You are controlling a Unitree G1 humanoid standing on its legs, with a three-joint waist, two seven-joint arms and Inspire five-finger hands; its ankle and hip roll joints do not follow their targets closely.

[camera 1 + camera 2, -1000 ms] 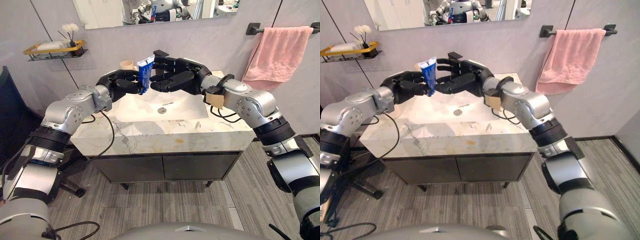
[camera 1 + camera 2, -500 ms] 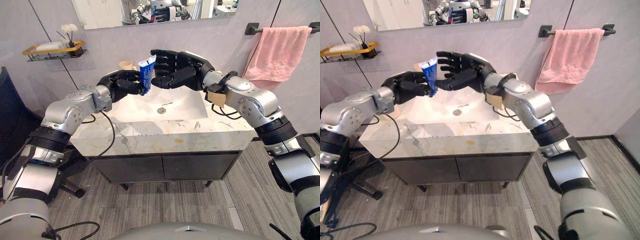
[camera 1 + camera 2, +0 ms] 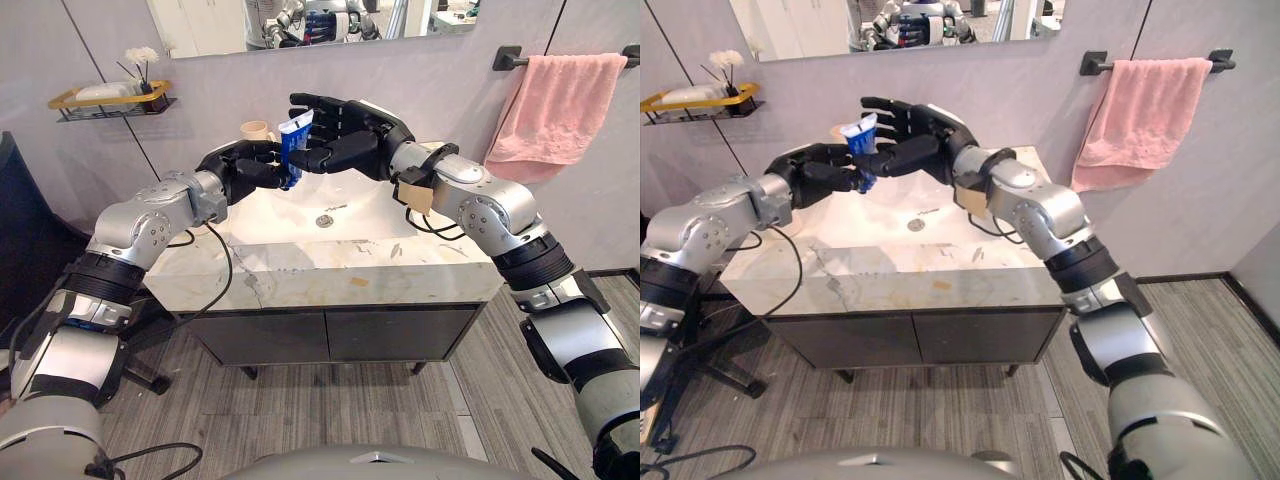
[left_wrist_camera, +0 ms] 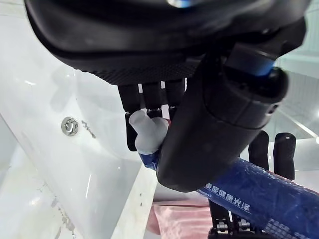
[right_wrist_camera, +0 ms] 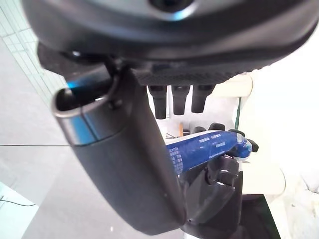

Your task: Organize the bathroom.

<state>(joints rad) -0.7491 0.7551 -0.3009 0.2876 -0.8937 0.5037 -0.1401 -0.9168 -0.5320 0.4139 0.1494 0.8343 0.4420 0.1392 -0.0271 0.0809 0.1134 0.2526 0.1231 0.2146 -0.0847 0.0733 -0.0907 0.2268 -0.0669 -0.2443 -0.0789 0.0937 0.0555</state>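
While the tube (image 3: 292,148) was held upright, cap down, in the clenched left hand (image 3: 248,166), the right hand (image 3: 335,135) stood released just beside its upper end.

basin (image 3: 345,212): open below hands | cup (image 3: 254,130): just behind left hand (image 3: 243,167) | towel (image 3: 555,112): far right

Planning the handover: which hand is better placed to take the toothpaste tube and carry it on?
Right hand: it is open with fingers spread right at the toothpaste tube, while the left hand is curled round its lower end above the sink.
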